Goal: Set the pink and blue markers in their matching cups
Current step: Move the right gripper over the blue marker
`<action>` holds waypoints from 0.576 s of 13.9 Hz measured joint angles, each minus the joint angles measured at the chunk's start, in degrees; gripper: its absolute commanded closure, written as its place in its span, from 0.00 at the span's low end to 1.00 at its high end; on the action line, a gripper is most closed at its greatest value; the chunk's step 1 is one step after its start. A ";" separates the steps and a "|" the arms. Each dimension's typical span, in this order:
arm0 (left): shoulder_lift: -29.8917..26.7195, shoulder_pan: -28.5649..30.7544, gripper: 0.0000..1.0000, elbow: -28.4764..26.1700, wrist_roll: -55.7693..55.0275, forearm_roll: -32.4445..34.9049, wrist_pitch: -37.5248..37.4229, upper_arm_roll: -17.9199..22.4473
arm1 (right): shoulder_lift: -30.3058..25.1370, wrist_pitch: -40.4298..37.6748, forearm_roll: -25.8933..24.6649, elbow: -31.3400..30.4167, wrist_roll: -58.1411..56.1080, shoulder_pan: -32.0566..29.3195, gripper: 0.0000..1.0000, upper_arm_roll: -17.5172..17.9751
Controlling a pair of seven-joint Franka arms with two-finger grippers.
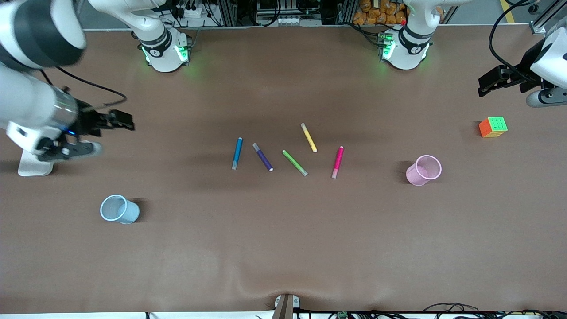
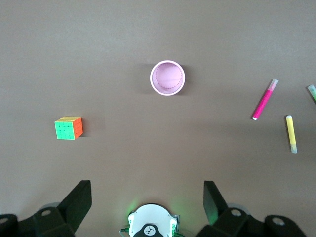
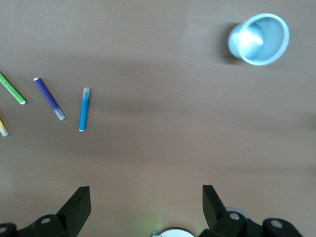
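The blue marker [image 1: 237, 153] and the pink marker [image 1: 337, 162] lie flat near the table's middle, at the two ends of a loose row of markers. The pale pink cup [image 1: 424, 170] stands upright and empty toward the left arm's end. Toward the right arm's end stands the light blue cup [image 1: 119, 209], also empty, nearer the front camera. My left gripper [image 2: 147, 191] hangs open high above bare table, with the pink cup [image 2: 167, 78] and pink marker [image 2: 263, 101] in its view. My right gripper [image 3: 146, 195] is open too, with the blue marker [image 3: 84, 109] and blue cup [image 3: 258, 39] below it.
Between the two task markers lie a purple marker [image 1: 262, 157], a green one [image 1: 295, 162] and a yellow one [image 1: 308, 137]. A colour cube [image 1: 492, 126] sits near the left arm's end, farther from the camera than the pink cup. Both arm bases stand along the table's back edge.
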 measured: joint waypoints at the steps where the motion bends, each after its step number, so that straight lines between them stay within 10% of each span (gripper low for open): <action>1: 0.04 0.00 0.00 0.00 0.00 0.00 0.00 0.00 | 1.53 1.66 0.23 0.00 0.03 0.89 0.00 0.02; 8: 0.81 0.03 0.00 0.02 0.00 0.00 0.00 -0.01 | 10.63 11.64 0.46 -1.42 1.94 4.03 0.00 0.01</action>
